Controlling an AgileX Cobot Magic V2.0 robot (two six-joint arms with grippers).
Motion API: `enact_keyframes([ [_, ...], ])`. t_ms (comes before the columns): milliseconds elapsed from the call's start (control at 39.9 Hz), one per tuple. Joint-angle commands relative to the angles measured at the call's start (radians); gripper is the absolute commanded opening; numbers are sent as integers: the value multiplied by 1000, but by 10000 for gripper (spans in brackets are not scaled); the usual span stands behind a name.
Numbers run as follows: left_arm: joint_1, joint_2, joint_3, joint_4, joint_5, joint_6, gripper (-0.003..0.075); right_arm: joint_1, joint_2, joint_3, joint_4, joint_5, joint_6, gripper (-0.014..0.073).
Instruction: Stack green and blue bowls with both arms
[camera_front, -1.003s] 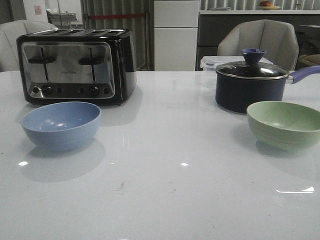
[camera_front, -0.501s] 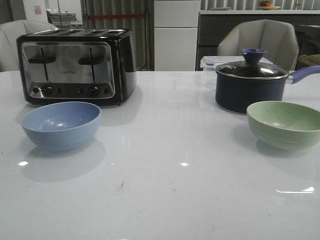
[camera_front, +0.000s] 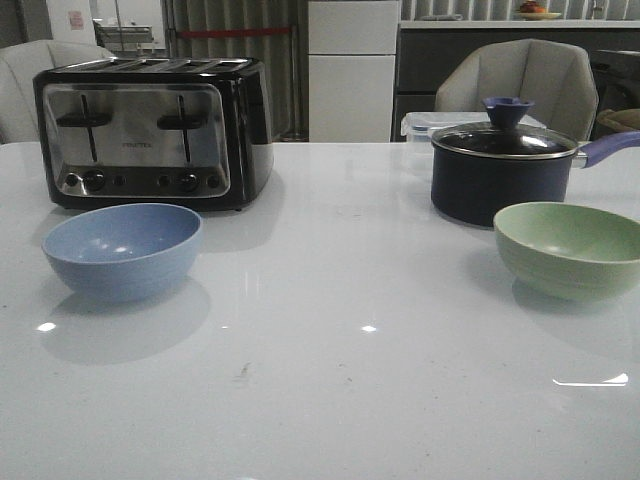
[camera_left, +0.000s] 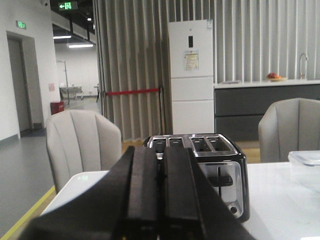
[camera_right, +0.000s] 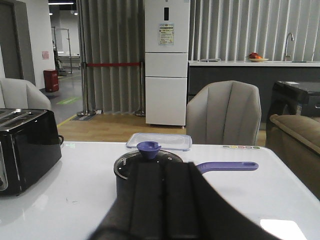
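Observation:
The dusty blue bowl (camera_front: 122, 250) stands upright on the white table at the left, in front of the toaster. The pale green bowl (camera_front: 570, 248) stands upright at the right, in front of the saucepan. The two bowls are far apart and both empty. Neither arm shows in the front view. In the left wrist view my left gripper (camera_left: 161, 150) is shut with nothing between its fingers, pointing level toward the toaster. In the right wrist view my right gripper (camera_right: 164, 166) is shut and empty, pointing toward the saucepan. Neither bowl shows in the wrist views.
A black and chrome toaster (camera_front: 152, 130) stands at the back left. A dark navy lidded saucepan (camera_front: 503, 165) with a purple handle stands at the back right, a clear lidded box (camera_front: 425, 124) behind it. Grey chairs stand beyond the table's far edge.

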Motion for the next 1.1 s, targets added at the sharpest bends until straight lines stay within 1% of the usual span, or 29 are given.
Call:
enact_keyframes([
  [0, -6, 93, -124, 9, 43, -10, 98, -2, 105, -141, -6, 34, -1, 57],
  [75, -6, 156, -192, 9, 113, -10, 98, -2, 190, -212, -6, 128, -1, 57],
  [175, -6, 234, -244, 5, 195, -10, 98, -2, 288, -274, -6, 223, -1, 57],
  [476, -6, 391, -226, 0, 294, -10, 98, -2, 498, -281, -7, 331, -1, 57],
  [577, -6, 429, -209, 0, 296, -10, 98, -2, 555, -281, -7, 357, -1, 57],
  [752, -6, 485, -199, 0, 284, -10, 98, -2, 635, -281, -7, 360, -1, 57],
  [827, -6, 509, -199, 0, 282, -10, 111, -2, 667, -281, -19, 367, -1, 72],
  [852, -6, 514, -199, 0, 282, -10, 131, -2, 678, -281, -24, 368, -1, 89],
  [903, -6, 527, -199, 0, 287, -10, 199, -2, 697, -281, -32, 370, -1, 159],
  [953, -6, 540, -201, 0, 289, -10, 302, -2, 717, -281, -33, 369, -1, 268],
  [1003, -6, 553, -203, 0, 289, -10, 433, -2, 741, -281, -33, 360, -1, 403],
  [1028, -6, 558, -203, 0, 285, -10, 476, -2, 749, -282, -33, 358, -1, 461],
  [1053, -6, 562, -203, 0, 282, -10, 525, -2, 761, -282, -33, 353, -1, 496],
  [1078, -6, 566, -205, 0, 282, -10, 554, -2, 769, -283, -33, 351, -1, 526],
])
